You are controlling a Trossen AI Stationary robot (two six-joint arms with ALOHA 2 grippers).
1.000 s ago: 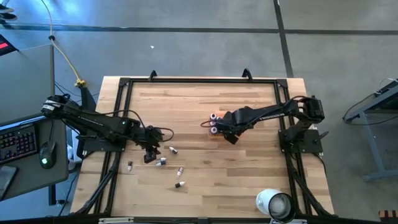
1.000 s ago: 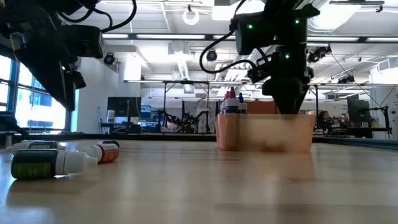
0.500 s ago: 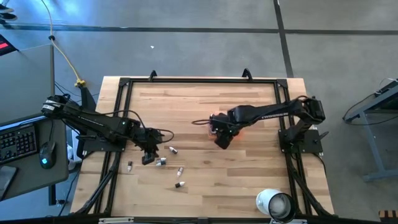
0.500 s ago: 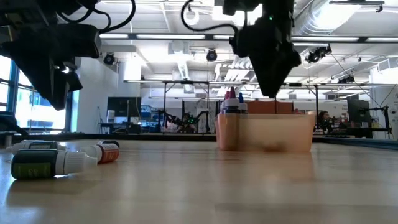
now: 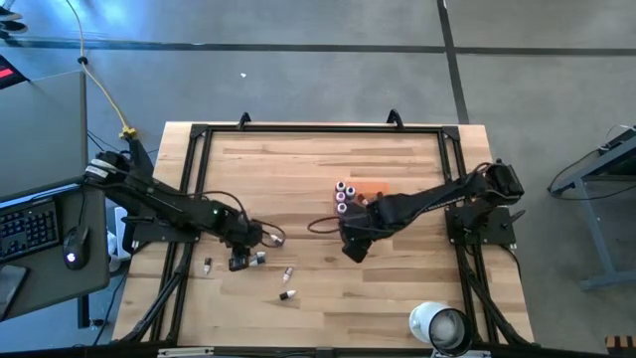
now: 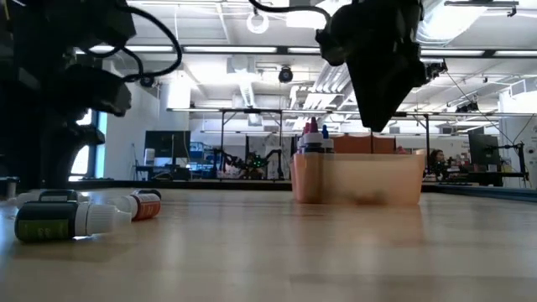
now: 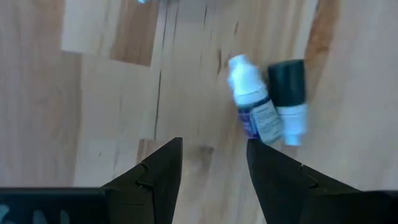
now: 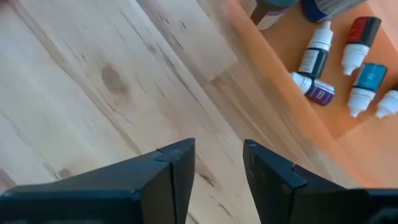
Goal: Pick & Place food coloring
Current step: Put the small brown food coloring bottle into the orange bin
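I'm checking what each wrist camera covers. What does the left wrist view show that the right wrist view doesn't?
Only the left wrist view shows two loose bottles lying side by side on the wood: a white-capped bottle and a dark green bottle, ahead of the open, empty left gripper.

Only the right wrist view shows the orange tray with several small bottles lying in it, including a red-labelled bottle and a blue-labelled bottle, beyond the open, empty right gripper.

Both show the wooden table and two dark fingers holding nothing.

Two dark, jointed arms are seen, each trailed by a looping black cable and ended in wedge-shaped matte-black fingers [image 7: 163, 177].
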